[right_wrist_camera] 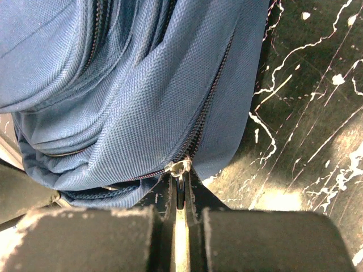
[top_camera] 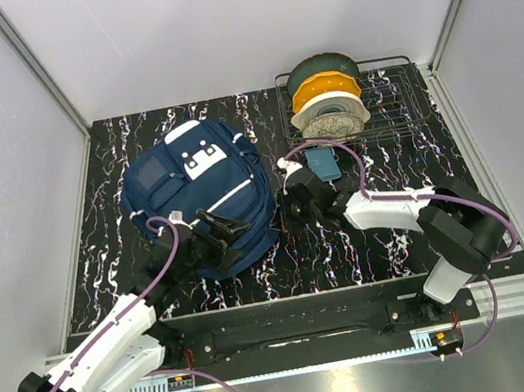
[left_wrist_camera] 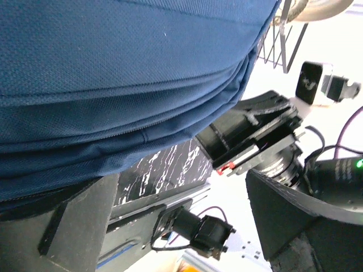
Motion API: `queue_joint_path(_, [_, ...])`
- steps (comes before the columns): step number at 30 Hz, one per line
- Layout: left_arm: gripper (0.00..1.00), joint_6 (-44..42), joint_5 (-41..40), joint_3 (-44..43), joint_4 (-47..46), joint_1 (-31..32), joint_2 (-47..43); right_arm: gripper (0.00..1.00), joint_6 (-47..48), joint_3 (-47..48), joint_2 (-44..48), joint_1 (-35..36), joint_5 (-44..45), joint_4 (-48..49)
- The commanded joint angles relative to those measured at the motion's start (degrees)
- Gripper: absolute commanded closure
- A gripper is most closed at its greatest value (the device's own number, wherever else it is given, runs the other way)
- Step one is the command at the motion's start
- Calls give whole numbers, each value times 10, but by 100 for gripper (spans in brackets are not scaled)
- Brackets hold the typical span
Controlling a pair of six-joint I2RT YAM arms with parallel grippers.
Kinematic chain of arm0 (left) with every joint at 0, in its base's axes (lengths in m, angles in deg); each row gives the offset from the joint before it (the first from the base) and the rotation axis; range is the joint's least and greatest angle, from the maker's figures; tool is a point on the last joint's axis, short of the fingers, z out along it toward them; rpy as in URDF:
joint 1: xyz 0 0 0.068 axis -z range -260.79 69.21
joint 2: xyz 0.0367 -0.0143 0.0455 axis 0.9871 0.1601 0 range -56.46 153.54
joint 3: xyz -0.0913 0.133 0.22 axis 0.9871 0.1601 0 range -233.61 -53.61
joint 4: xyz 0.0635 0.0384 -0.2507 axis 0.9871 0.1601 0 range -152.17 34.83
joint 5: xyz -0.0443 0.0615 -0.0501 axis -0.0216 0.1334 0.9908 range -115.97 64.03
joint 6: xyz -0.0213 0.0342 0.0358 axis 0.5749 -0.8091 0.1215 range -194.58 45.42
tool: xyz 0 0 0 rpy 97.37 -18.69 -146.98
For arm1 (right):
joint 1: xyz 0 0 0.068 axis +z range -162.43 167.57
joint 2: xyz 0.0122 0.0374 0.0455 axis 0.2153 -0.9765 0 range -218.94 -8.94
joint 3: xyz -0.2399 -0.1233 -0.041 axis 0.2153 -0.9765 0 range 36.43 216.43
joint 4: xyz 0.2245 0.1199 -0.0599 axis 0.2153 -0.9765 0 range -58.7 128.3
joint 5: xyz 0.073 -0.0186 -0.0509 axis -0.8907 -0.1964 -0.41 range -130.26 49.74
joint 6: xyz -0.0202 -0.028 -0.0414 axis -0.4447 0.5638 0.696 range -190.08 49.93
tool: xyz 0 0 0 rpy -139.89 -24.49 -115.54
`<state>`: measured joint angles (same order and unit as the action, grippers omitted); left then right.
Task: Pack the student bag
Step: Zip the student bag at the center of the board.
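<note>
The student bag (top_camera: 200, 192), navy blue with white stripe trim, lies flat on the black marbled table (top_camera: 404, 252). My left gripper (top_camera: 223, 235) is open at the bag's near edge, and its wide-apart fingers (left_wrist_camera: 57, 226) have nothing between them. In the left wrist view the bag (left_wrist_camera: 113, 85) fills the top. My right gripper (right_wrist_camera: 180, 190) is shut on the zipper pull (right_wrist_camera: 180, 170) at the side of the bag (right_wrist_camera: 142, 85), where the zip line ends at the silver slider. From above, the right gripper (top_camera: 289, 206) sits at the bag's right edge.
A wire rack (top_camera: 398, 101) at the back right holds dishes. A small teal flat item (top_camera: 322, 163) lies in front of the rack, just beyond the right arm. White walls enclose the table on three sides.
</note>
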<state>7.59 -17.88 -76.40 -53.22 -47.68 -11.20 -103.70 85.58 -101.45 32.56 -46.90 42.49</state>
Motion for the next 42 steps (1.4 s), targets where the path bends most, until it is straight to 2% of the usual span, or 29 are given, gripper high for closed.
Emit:
queue_joint_path(1, [1,99,-70,11,-50,8,18,100,-7,-12,35,21,18,24])
queue_joint_path(6, [1,104,-60,5,-54,23,52,100,-4,-13,31,47,21,39])
queue_joint_path(11, [1,127,-66,24,-51,35,45,100,-7,-8,23,78,37,47])
queue_joint_path(21, [18,130,-130,49,-10,41,5,100,0,-12,33,112,51,60])
queue_joint_path(25, [33,121,-155,48,1,40,3,100,3,-16,36,126,52,68])
queue_joint_path(27, [44,116,-164,45,14,41,-3,100,3,-18,36,132,53,72])
queue_joint_path(32, [60,106,-199,38,49,41,-25,100,4,-18,33,149,57,79])
queue_joint_path(35, [76,99,-218,36,72,40,-46,100,2,-16,29,156,57,82])
queue_joint_path(36, [88,93,-224,35,90,40,-57,100,3,-13,27,156,57,81])
queue_joint_path(38, [96,86,-244,24,115,39,-68,100,3,-12,24,157,58,80])
queue_joint_path(39, [100,80,-252,20,146,38,-82,100,3,-10,23,157,58,80])
queue_joint_path(42, [100,64,-273,7,191,34,-114,100,4,-7,20,157,63,75])
